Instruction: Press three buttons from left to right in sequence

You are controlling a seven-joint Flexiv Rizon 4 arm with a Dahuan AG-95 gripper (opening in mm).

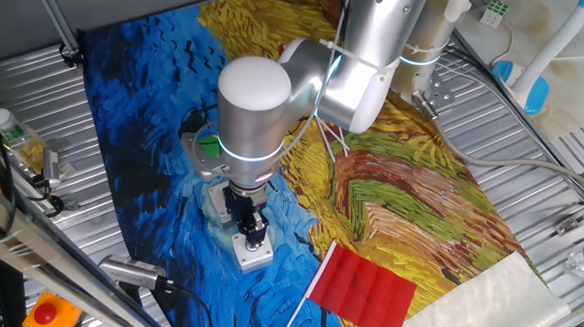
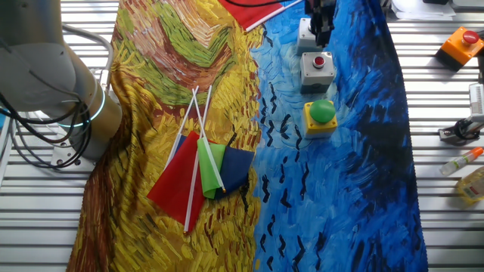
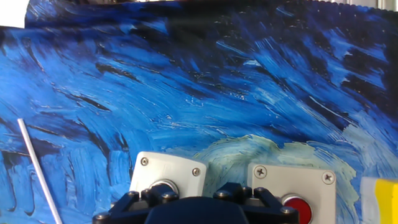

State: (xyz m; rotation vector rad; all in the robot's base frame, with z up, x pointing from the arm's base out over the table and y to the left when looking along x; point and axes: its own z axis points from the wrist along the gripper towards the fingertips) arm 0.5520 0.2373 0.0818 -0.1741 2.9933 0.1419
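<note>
Three button boxes stand in a row on the blue part of the cloth. The yellow box with a green dome cap (image 2: 321, 117) is at one end and the grey box with a red cap (image 2: 317, 66) is in the middle. My gripper (image 1: 256, 230) hovers above the end grey box (image 1: 253, 254), its cap still in sight. In the hand view that grey box (image 3: 166, 171) lies just under the hand. The red-capped box (image 3: 303, 186) is beside it on the right. No view shows a gap or contact between the fingertips.
A red flag (image 1: 366, 288) lies just past the end grey box, and its white stick (image 3: 37, 168) shows at the hand view's left. A bundle of flags (image 2: 204, 170) lies on the yellow cloth. An orange box with a red button (image 2: 463, 44) sits off the cloth.
</note>
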